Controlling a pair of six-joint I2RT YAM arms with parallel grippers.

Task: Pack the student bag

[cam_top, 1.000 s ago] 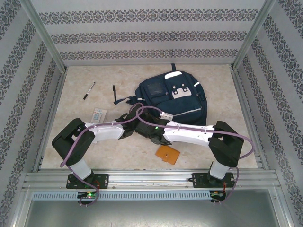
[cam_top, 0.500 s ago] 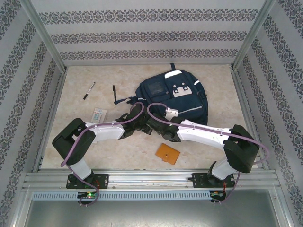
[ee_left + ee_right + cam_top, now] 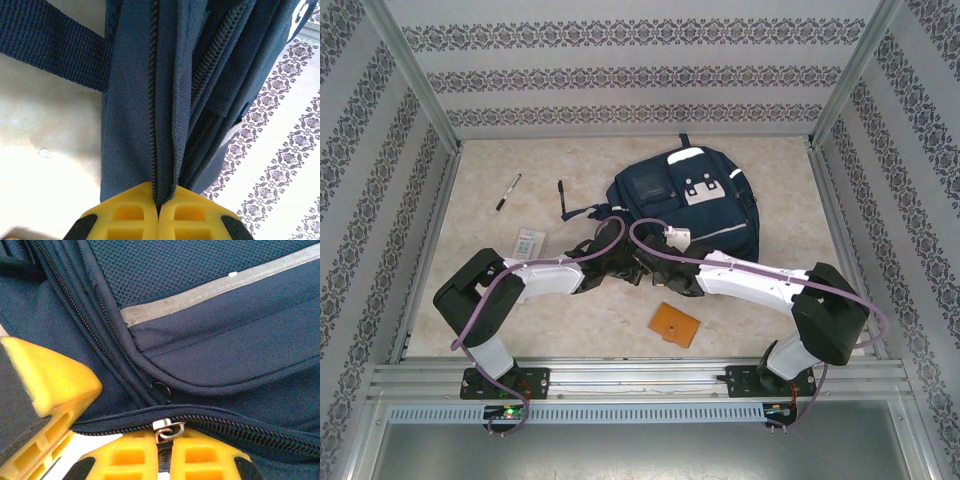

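student bag cropped, card print unreadable

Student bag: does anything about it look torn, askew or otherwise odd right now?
Nothing stands out. The student bag lies flat with no tear visible. The left pincer is shut on a zipper seam of the bag, and the right pincer is shut on a zipper pull.

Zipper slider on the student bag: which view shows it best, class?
Right wrist: the metal zipper slider sits close up, gripped by the right tool. Left wrist shows zipper teeth; from the top it is too small to tell.
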